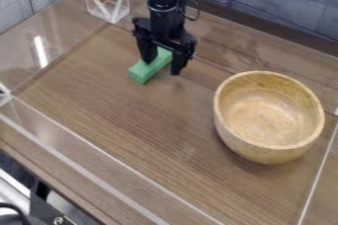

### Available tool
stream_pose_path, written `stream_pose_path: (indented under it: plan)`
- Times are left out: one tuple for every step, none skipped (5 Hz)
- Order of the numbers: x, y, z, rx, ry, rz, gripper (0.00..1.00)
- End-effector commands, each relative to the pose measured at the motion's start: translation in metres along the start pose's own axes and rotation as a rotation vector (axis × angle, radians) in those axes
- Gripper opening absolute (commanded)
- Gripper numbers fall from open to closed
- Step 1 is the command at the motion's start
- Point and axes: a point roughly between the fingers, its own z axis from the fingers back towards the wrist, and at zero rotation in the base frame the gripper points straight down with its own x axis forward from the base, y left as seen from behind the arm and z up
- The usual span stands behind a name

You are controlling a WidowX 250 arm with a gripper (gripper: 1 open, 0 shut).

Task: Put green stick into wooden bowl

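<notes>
Toward the back of the wooden table (119, 130), the hand (160, 61) points straight down with its jaws spread wide around the far end of the green stick (146, 68), which lies flat. Well apart, to the right, sits the wooden bowl (270, 116).

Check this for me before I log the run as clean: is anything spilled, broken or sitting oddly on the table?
Nothing stands out. The small bright green rectangular stick lies flat on the wooden tabletop, with the black gripper open over it. The round light-tan wooden bowl sits upright and empty to the right, apart from both. No spills or damage show.
</notes>
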Motion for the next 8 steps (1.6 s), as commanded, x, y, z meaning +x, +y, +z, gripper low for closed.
stream_pose_path:
  plan:
    - [0.010,0.007,0.000,0.009,-0.040,0.006,0.00]
    - [0.013,0.011,0.004,-0.009,-0.044,-0.040,0.00]
    - [0.014,0.014,0.012,-0.052,-0.041,-0.081,1.00]
    - [0.009,0.018,0.012,-0.094,-0.041,-0.115,1.00]
    - [0.005,0.020,0.007,-0.102,-0.035,-0.160,0.00]
    - [0.001,0.020,0.003,-0.114,-0.036,-0.194,0.00]
    - [-0.003,0.016,0.007,-0.129,-0.032,-0.134,1.00]
    - [-0.006,0.011,0.011,-0.142,-0.022,-0.079,1.00]
